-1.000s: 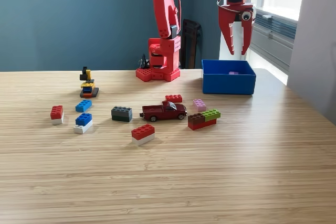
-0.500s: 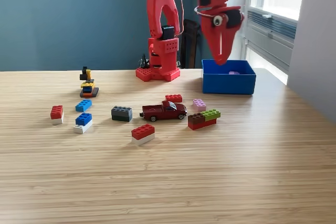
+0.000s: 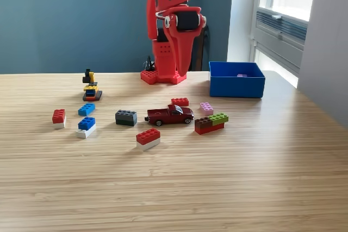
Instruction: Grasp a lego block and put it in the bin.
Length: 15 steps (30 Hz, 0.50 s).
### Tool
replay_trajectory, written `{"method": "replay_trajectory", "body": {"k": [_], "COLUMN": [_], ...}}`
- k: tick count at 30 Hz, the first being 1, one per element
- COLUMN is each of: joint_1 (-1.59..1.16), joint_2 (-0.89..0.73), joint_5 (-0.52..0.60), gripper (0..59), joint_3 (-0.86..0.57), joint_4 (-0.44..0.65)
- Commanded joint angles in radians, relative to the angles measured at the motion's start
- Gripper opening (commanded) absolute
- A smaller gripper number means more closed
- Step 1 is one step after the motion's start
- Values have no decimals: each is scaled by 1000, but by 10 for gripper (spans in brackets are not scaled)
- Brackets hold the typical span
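Your gripper (image 3: 180, 69) hangs at upper centre, pointing down; whether its fingers are spread, you cannot tell. The bin (image 3: 237, 86) sits right of centre, bricks scattered mid-frame.

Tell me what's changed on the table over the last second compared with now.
Only the arm moved. Its hand swung from above the blue bin toward the exterior view's left and now hangs in front of the arm's base, pointing down; it holds nothing visible. The bricks, the toy car and the bin stayed put, and the purple piece is still inside the bin.
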Motion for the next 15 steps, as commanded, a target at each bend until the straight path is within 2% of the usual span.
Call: {"method": "replay_trajectory", "body": {"k": [1,15], "joint_1": [21,35], "joint_2": [66,66], "joint_5": [-14,-44], "gripper": [1,1], "joint_3": [-5,12], "joint_4": [-26,-51]}}
